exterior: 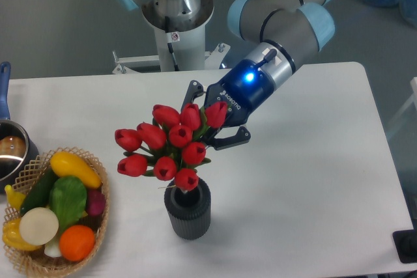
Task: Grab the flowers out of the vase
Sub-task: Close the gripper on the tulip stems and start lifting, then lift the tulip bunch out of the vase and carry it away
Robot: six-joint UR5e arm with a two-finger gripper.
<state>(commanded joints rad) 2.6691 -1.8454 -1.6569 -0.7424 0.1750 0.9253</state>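
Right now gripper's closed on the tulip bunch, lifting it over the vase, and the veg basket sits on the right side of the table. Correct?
Not quite: the basket sits at the left side of the table, as the fixed camera shows. The rest holds: the gripper is closed on the tulip bunch above the vase.

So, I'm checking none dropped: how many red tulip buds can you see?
10, all clustered in the red artificial tulip bunch above the dark ribbed cylindrical vase, by the hand; more may be hidden behind.
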